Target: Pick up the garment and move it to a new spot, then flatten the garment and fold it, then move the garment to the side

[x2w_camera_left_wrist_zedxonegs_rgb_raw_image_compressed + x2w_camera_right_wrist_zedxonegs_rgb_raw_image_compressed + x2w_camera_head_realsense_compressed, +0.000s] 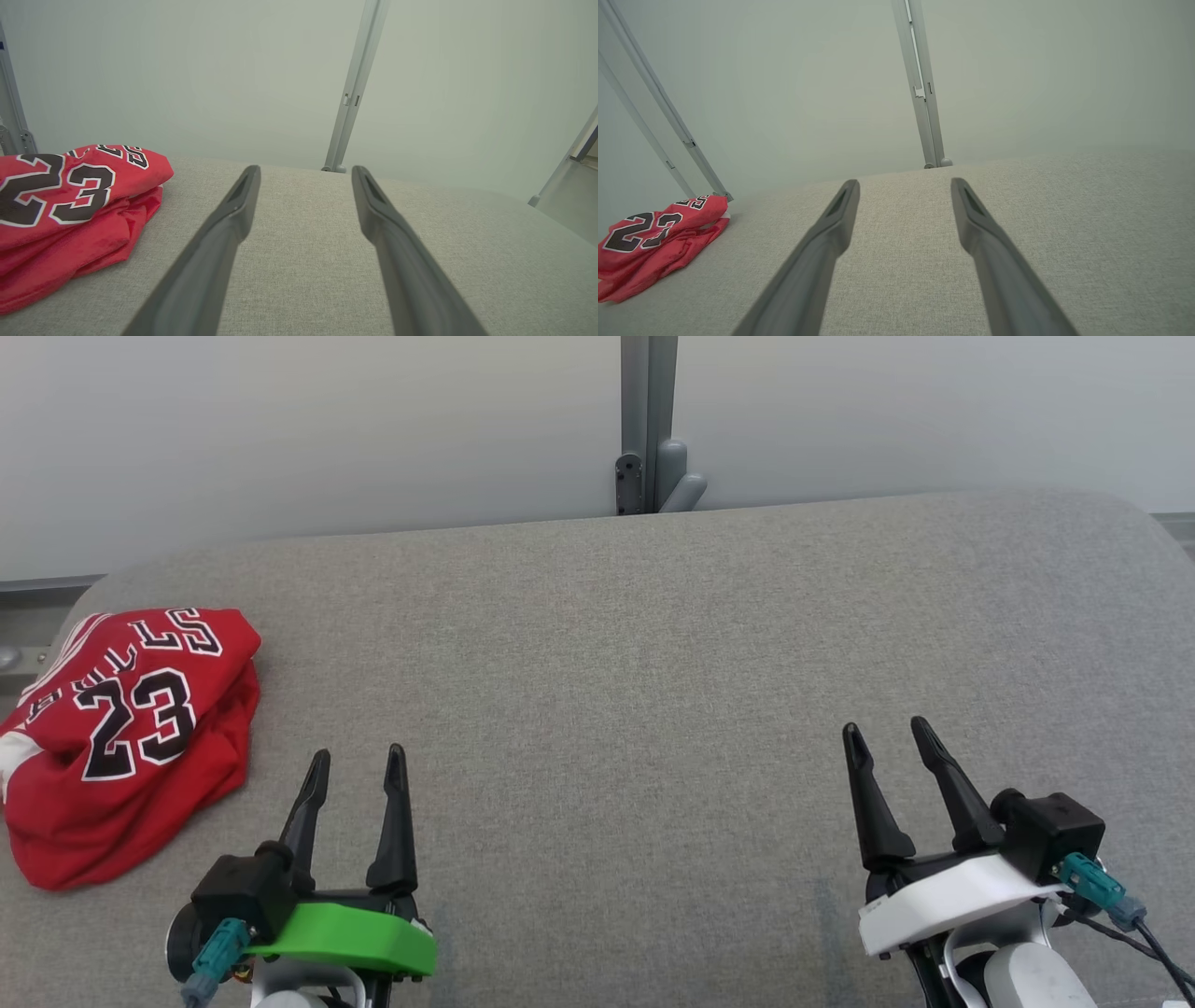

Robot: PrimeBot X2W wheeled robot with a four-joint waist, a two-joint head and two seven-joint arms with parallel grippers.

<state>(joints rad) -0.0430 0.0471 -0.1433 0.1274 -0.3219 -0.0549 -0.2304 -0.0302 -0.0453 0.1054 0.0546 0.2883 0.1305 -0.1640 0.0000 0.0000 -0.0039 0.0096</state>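
Our left gripper (358, 753) and right gripper (885, 726) stand wide and empty. The red jersey (131, 737) lies roughly folded at the left edge of the table (653, 663), so we judge the task nearly or wholly done.

Bare robot test bay
Beyond the fingers (395, 812), plain pale wall panels (280, 420) joined by a grey metal post (649, 420) back a grey fabric-covered table (653, 663).
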